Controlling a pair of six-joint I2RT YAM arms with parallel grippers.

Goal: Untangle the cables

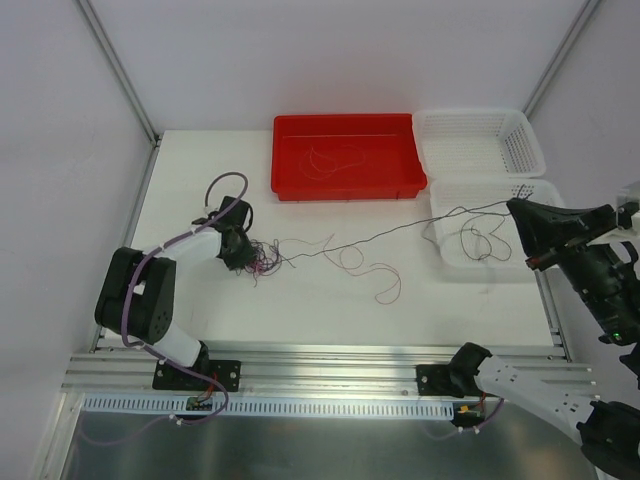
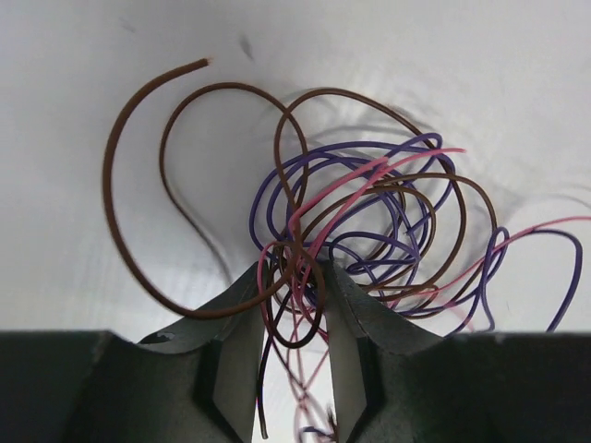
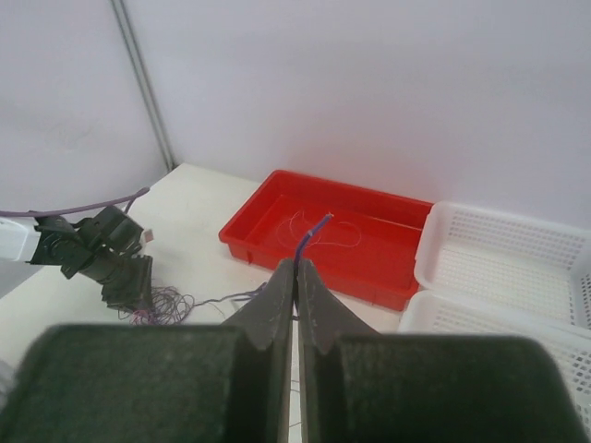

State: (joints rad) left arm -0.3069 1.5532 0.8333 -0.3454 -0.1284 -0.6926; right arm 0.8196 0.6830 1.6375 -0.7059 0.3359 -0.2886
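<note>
Left wrist view: left claw (image 2: pixel 291 272) is partly open with a narrow gap. Several strands of the cables (image 2: pixel 369 221) pass between its fingers, not visibly clamped. The knot of purple, pink and brown loops sits on the tabletop (image 1: pixel 450 300) right at the tips and spreads out ahead of them.

Right wrist: right claw (image 3: pixel 295 263) is fully closed, pinching a purple strand (image 3: pixel 312 233); a short end pokes out past the tips.

Top external: the strand runs from the right claw's tips across to the knot at the left claw. Loose reddish loops lie between the two claws. The right claw hangs over the near basket (image 1: pixel 480 264), which has a few dark loops in it. Tray (image 1: pixel 345 190) is ahead-left of the right claw, with a thin strand inside.
</note>
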